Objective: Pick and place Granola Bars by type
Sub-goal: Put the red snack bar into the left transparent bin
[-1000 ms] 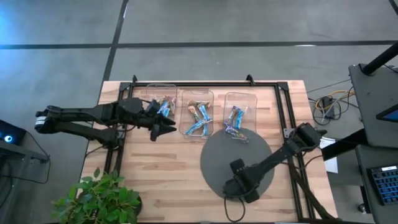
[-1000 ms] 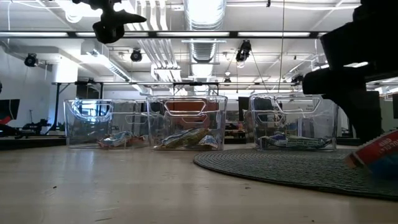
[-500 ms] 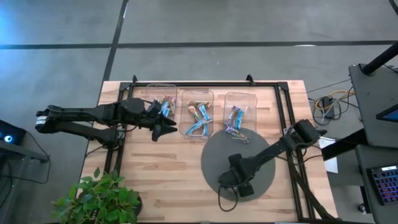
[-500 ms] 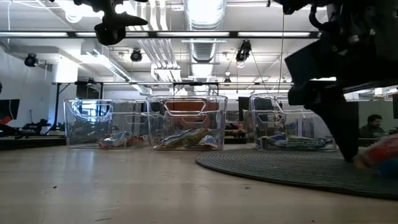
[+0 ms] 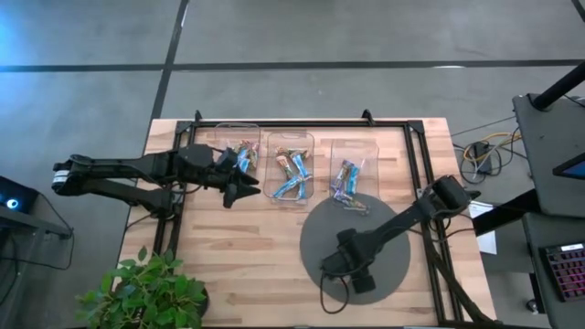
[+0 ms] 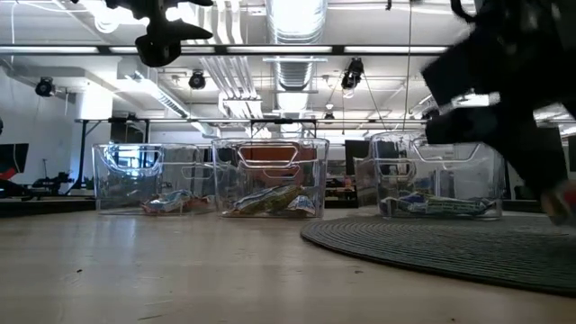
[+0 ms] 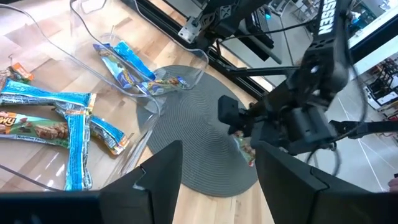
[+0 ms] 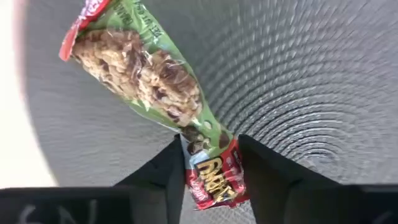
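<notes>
Right gripper fingers clamp green-red granola bar by one end, long axis running diagonally ahead and to the left, above round mat near counter's front edge. Left gripper fingers wide, empty, beside bins.

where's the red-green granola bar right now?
The red-green granola bar is pinched in the right end effector, over the round grey mat in the high view, nearer the table's front than the three clear bins.

Three clear bins stand in a row across the table: left bin, middle bin, right bin. Each contains wrapped bars. A dark woven mat lies at 4 o'clock. A blurred dark arm occupies 2 o'clock.
</notes>
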